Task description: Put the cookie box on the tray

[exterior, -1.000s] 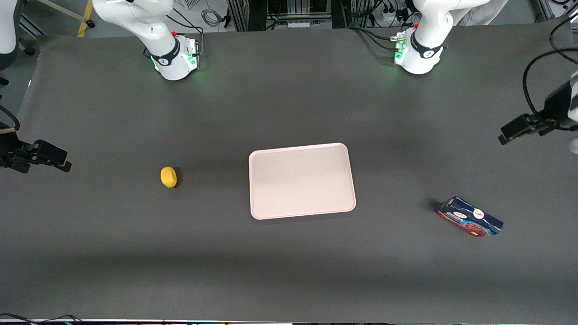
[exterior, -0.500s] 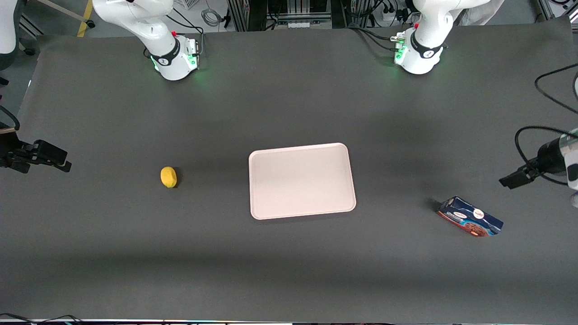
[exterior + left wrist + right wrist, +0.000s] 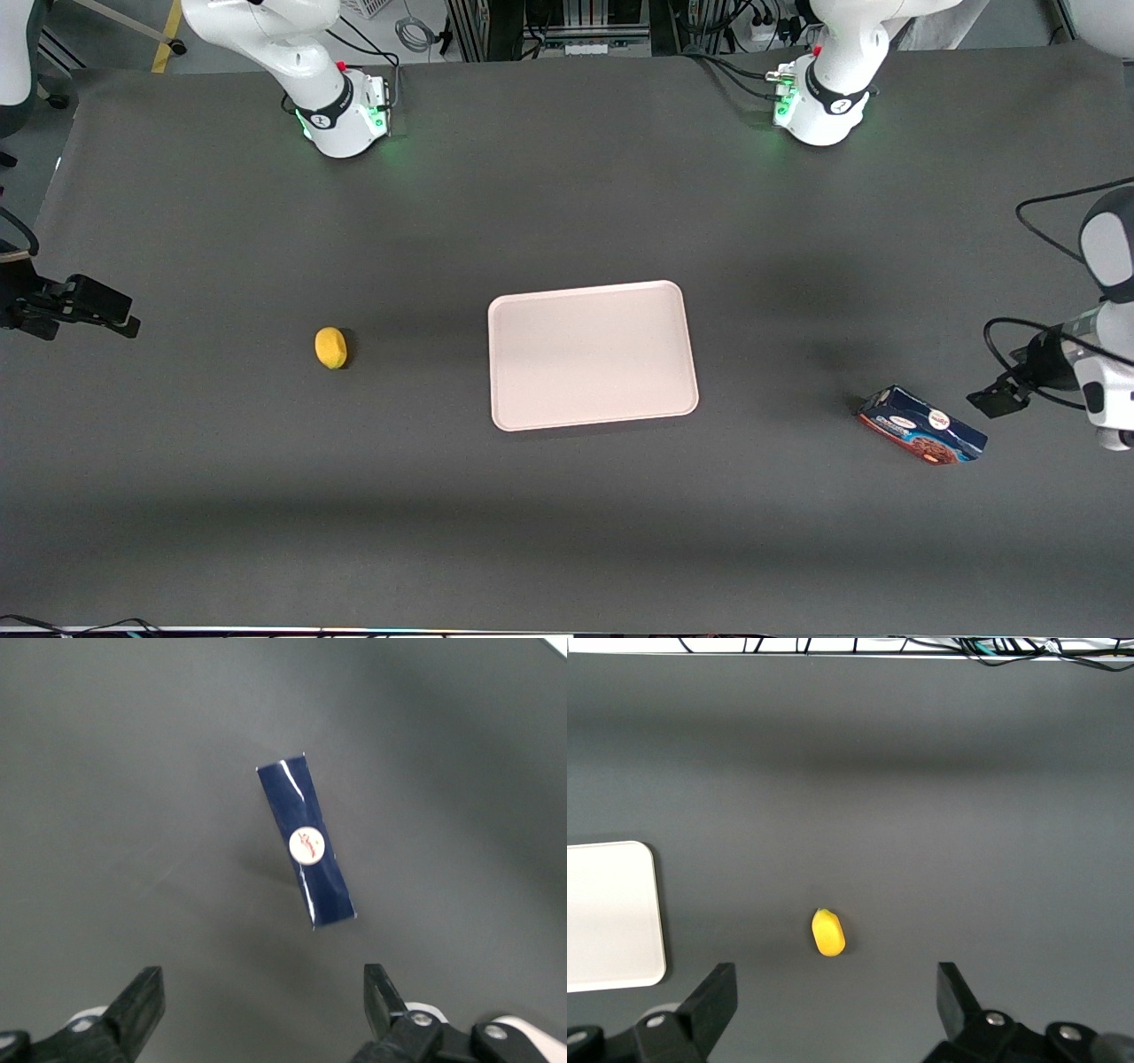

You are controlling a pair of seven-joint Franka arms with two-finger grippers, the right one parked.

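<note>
The cookie box (image 3: 921, 425), a small dark navy carton with oval logos, lies flat on the black table toward the working arm's end. In the left wrist view its blue side (image 3: 306, 842) with a white oval logo faces up. The pale pink tray (image 3: 592, 354) sits mid-table with nothing on it; its corner (image 3: 611, 912) also shows in the right wrist view. My left gripper (image 3: 992, 400) hangs above the table just beside the box, farther out toward the table's end. It (image 3: 261, 979) is open, with nothing between its fingers (image 3: 146, 992).
A small yellow rounded lump (image 3: 330, 346) lies on the table toward the parked arm's end, apart from the tray; it (image 3: 827, 933) shows in the right wrist view too. Both arm bases (image 3: 819, 106) stand at the table's back edge.
The left gripper has travelled nearer to the front camera, from well away from the cookie box to just beside it. Box, tray and yellow lump have not moved.
</note>
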